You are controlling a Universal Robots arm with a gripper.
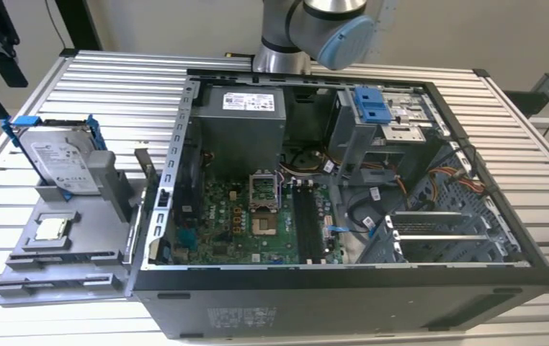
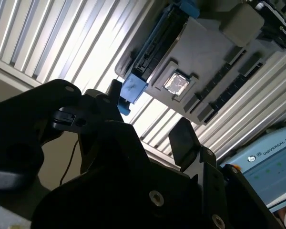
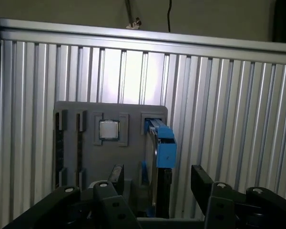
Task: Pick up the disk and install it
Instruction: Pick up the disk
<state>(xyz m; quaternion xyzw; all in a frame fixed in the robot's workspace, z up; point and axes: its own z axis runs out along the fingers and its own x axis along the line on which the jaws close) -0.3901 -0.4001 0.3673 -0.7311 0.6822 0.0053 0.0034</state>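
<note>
Your end effector [image 3: 158,175] hangs released, holding nothing, short of the disk [image 1: 55,160].
Its two black fingers [image 3: 200,179] stand spread apart in both wrist views, and neither touches anything. Looking past them in the first wrist view, you see the disk edge-on, its blue rail [image 3: 166,145] lined up with the gap between the fingers. The disk stands upright on edge in a slot of the grey tray [image 1: 92,231]. That tray lies on the slatted bench [image 1: 111,79], just beside the open case [image 1: 351,281], on the exterior view's left. A chip [image 1: 52,228] sits in a pocket of the same tray, near the disk. Inside the case, a grey cage with a blue latch [image 1: 375,104] stands well apart from the disk.
</note>
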